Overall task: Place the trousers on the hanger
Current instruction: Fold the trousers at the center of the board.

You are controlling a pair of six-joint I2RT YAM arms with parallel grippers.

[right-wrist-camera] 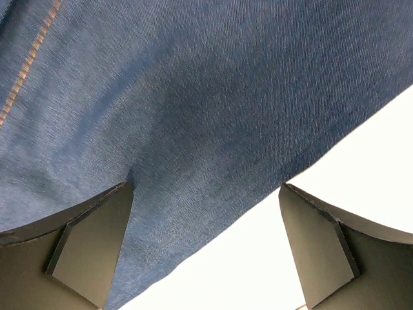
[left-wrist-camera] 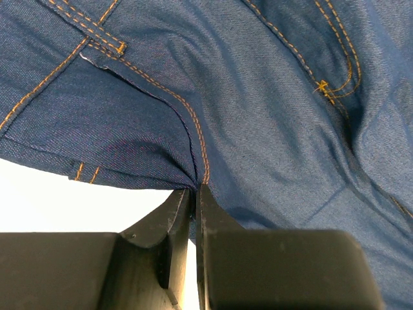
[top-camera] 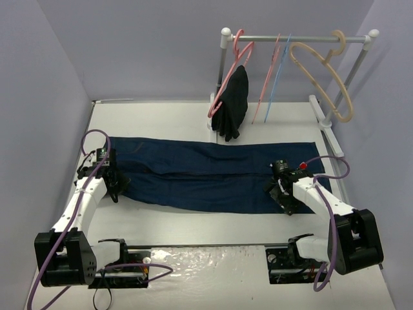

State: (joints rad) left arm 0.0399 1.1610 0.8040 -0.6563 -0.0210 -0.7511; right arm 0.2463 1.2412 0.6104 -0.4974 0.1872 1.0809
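Trousers (top-camera: 206, 174) lie flat, long axis 9-to-3 o'clock. Left gripper (left-wrist-camera: 195, 190) pinches the waist-end edge at 9; right gripper (right-wrist-camera: 206, 194) gapes over the leg edge at 3. Hanger (top-camera: 279, 77) hangs at 1.

Overhead view from behind, whole table (top-camera: 193, 223), wrist views close above trousers (top-camera: 206, 177) all three share
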